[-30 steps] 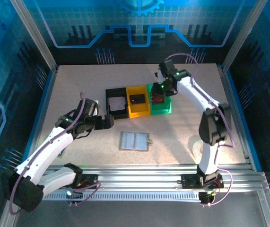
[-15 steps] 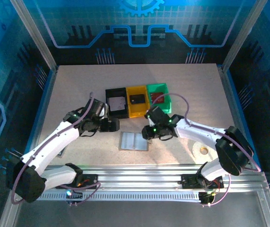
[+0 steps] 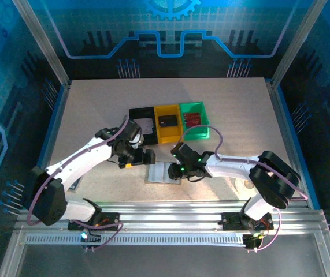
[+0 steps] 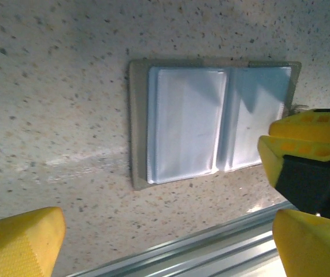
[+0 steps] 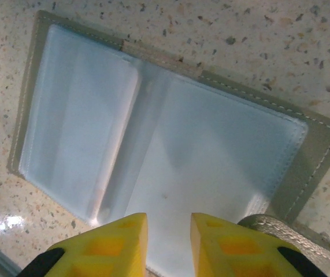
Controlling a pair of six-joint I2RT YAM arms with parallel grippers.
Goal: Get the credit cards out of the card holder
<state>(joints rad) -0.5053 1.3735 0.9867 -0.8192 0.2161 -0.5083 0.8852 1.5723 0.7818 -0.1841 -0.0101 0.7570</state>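
Grey outside and silvery inside, the card holder (image 3: 158, 173) lies open and flat on the table (image 3: 89, 109), just in front of the bins. A second ago the right claw (image 5: 169, 220) hung over the green bin (image 3: 198, 134); now it has swung back to the holder's tab edge, and the red card (image 3: 193, 119) lies in that bin. A pale card (image 3: 145, 125) sits in the black bin (image 3: 132, 124) and a dark card (image 3: 166, 120) in the yellow bin (image 3: 169, 137); so three are out, and the clear sleeves look empty, though a pale card inside would be hard to spot. The right claw's fingers stand narrowly apart over the sleeve, gripping nothing visible; whether they touch it I cannot tell. The left claw (image 4: 165, 242), drawn closer, gapes wide beside the holder, empty.
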